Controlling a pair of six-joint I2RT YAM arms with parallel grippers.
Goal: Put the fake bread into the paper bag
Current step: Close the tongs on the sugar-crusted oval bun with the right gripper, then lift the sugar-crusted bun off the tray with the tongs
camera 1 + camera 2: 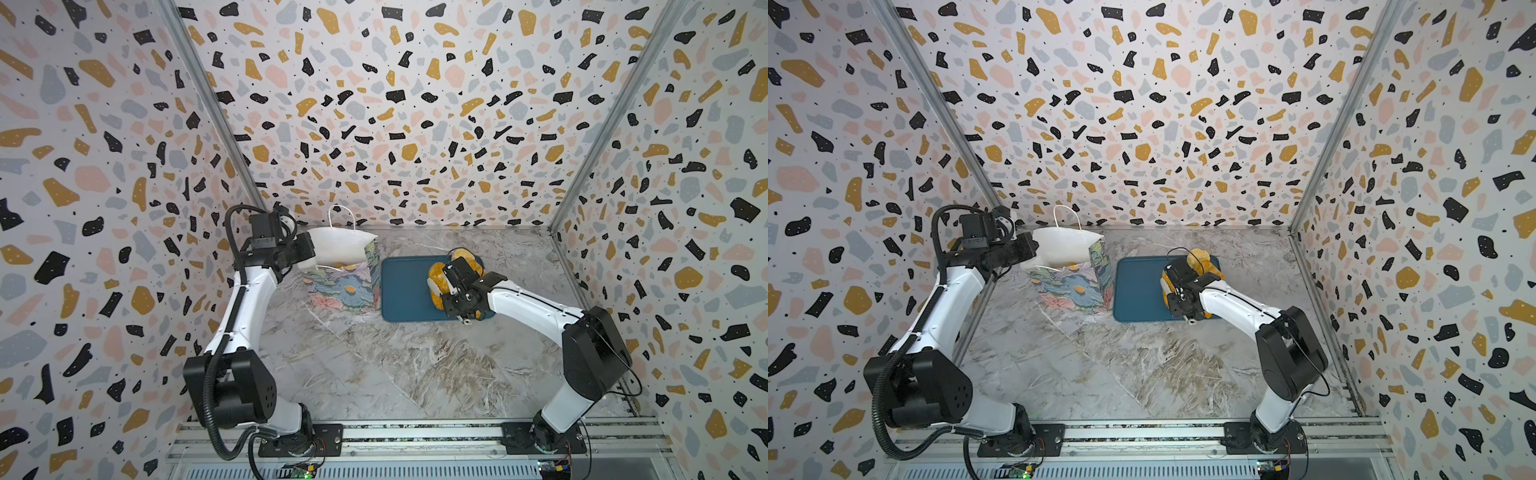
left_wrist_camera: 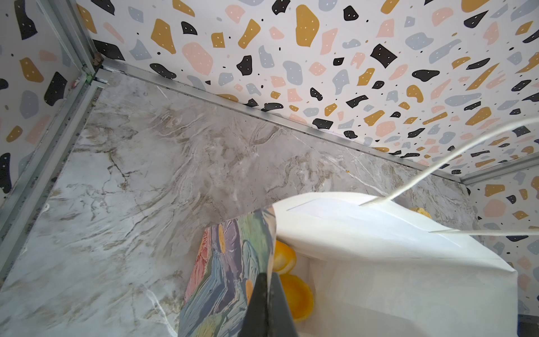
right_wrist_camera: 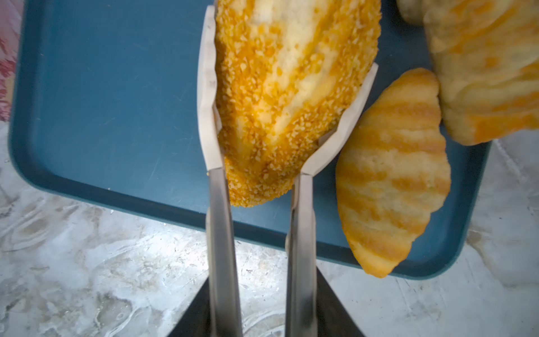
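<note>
On the left of the marble-patterned counter [image 1: 374, 374], the left claw [image 2: 267, 291] is pinched together on the top edge of the paper bag [image 1: 345, 286]. The bag stands upright near the back wall. Its outside is printed with blue, pink and green painted flowers, its inside is white, and a white cord handle [image 1: 341, 216] rises above it. The left wrist view looks into the open mouth, where two smooth orange buns [image 2: 297, 297] lie low inside against the held wall.

Just to the right of the bag sits a flat dark-blue tray [image 1: 405, 291], its left edge right up against the bag. Its left half is bare.

Over the right part of the tray, the right claw [image 3: 288, 58] is clamped on the seeded loaf [image 3: 277, 102], a white-tipped finger [image 3: 207, 102] pressed to each long side. The loaf is a golden-orange oval, crumb-coated, with a pale streak down its middle. I cannot tell whether it is clear of the tray.

Close beside the claw's other finger lies a striped roll [image 3: 390, 175], and beyond that a larger striped bread [image 3: 490, 73], both on the tray.
</note>
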